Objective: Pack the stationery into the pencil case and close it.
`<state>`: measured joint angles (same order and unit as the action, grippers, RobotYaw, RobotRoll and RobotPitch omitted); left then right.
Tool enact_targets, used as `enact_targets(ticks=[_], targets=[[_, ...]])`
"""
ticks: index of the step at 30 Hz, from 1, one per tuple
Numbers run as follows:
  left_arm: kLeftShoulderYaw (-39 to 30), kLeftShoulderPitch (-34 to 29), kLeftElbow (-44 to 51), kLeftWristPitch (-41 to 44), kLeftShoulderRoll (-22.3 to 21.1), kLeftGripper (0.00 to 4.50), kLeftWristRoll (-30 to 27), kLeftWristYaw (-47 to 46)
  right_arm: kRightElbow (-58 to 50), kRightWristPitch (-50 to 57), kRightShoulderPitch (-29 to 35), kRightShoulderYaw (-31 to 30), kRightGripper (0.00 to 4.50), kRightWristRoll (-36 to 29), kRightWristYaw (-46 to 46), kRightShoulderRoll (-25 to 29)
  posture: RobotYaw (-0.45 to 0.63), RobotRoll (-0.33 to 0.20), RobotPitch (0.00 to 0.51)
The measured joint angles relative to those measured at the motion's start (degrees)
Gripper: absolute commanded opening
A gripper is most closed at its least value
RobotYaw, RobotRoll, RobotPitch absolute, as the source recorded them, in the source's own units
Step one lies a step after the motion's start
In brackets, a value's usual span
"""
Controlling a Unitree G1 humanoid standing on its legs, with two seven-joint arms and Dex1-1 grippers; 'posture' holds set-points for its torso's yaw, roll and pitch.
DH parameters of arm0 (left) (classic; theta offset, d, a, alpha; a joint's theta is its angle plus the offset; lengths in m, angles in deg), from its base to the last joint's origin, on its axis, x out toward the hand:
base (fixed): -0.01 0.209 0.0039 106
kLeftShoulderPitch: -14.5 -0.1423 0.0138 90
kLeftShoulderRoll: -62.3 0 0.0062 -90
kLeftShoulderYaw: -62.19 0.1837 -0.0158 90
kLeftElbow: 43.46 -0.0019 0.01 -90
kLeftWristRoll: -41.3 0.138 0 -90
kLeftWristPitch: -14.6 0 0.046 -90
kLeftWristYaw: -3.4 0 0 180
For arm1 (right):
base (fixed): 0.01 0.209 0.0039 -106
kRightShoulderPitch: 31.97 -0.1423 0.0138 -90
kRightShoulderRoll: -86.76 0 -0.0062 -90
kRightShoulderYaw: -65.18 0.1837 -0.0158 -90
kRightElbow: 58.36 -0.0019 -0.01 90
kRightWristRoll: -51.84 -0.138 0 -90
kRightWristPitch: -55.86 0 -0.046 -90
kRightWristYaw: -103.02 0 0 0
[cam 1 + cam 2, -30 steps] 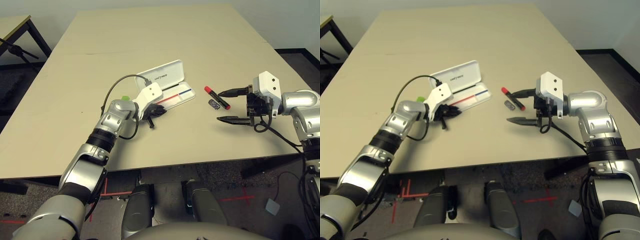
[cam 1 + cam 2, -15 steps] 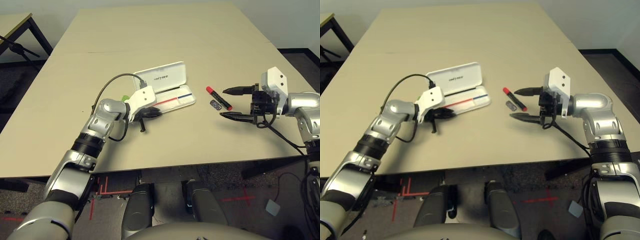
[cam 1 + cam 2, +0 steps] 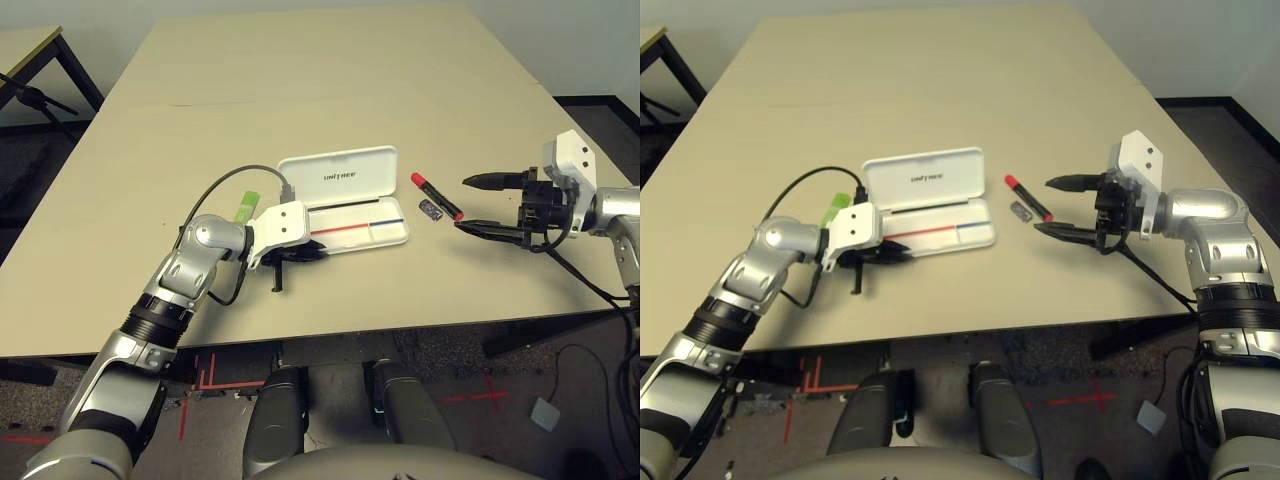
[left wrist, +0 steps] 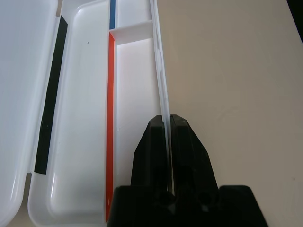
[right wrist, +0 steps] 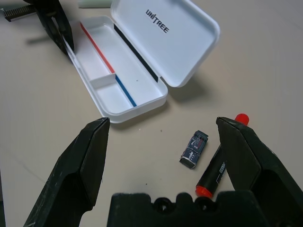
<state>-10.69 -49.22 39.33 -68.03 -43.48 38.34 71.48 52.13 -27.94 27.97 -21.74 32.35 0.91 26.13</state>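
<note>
Left pincer grips case's edge; open table beside.

One marker, one highlighter, one block, one pencil case.

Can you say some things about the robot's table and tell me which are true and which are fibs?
1. The pencil case is open. True.
2. The green highlighter is inside the pencil case. False: it lies on the table, outside the case.
3. The left gripper is pinching the case's edge. True: its fingers close on the rim of the tray.
4. The right gripper is holding the marker. False: its fingers are open, and the red-capped marker lies on the table.
5. The small dark block is on the table near the marker. True.
6. The lid has a star drawn inside. False: it has "UNITREE" lettering.
</note>
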Motion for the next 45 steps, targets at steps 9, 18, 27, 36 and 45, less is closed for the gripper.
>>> enact_targets(ticks=[9, 18, 27, 36, 45], targets=[[0.96, -1.21, 0.34, -1.90, 0.14, 0.02, -0.58, 1.88, -0.57, 0.68, 0.75, 0.01, 4.50, -0.08, -0.14, 0.24, -0.05, 0.000, 0.136], [0.99, -1.59, -0.78, -4.84, 0.41, 0.02, -0.70, 2.48, -2.50, 1.94, 1.09, 0.09, 4.50, -0.59, -2.54, 0.02, -0.06, 0.000, 0.135], [0.89, -1.56, -2.64, -6.49, 1.56, 1.63, -0.70, 1.23, -2.40, 8.75, 0.49, 0.16, 4.50, -0.54, -11.49, -1.33, -0.05, 0.000, 0.127], [-1.93, -2.26, 2.14, -2.49, 1.24, 4.45, -6.33, 1.91, 2.54, 10.30, -3.87, 0.35, 4.50, 1.76, -21.18, -3.95, -0.03, 0.000, 0.127], [-8.84, -3.65, 8.82, 6.95, -3.19, 4.45, -15.48, 3.09, 9.70, 14.27, -10.39, -0.47, 4.50, 6.66, -27.72, -6.44, 0.01, 0.000, 0.135]])
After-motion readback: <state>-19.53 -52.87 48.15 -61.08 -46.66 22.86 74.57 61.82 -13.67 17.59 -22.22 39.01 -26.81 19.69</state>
